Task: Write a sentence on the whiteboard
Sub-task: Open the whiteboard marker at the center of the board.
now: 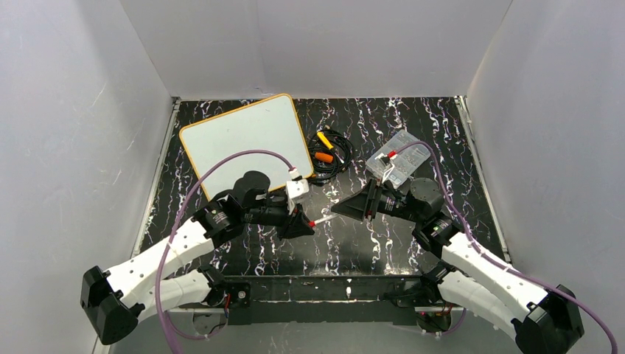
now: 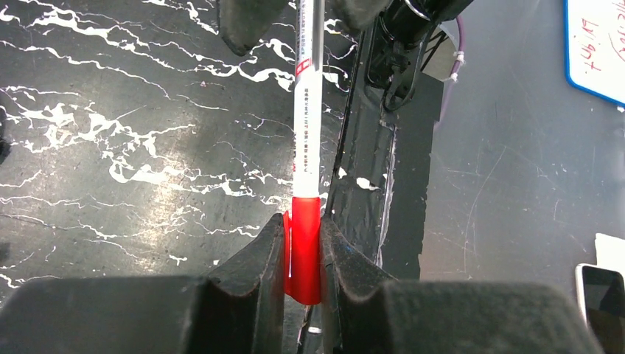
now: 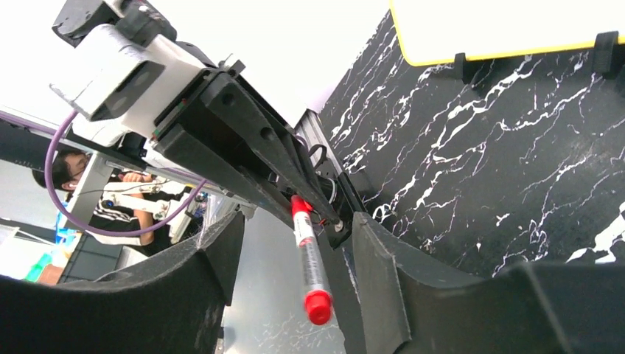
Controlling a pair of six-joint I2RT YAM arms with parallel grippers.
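Between the left pincer's (image 2: pixel 302 228) fingers (image 2: pixel 254 254) sits the red end of a marker (image 2: pixel 307 133), clamped tight, its white barrel pointing straight out ahead. Around the barrel's far end the right pincer (image 3: pixel 298 228) has its jaws apart, one finger on each side, neither touching it. Farther out from the left pincer, toward the back of the black marbled table (image 1: pixel 413 243), the whiteboard (image 1: pixel 247 136) lies flat. A clear box (image 1: pixel 399 158) lies near the right pincer's wrist.

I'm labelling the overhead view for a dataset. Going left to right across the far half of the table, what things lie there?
whiteboard → coil of black cable → clear plastic box
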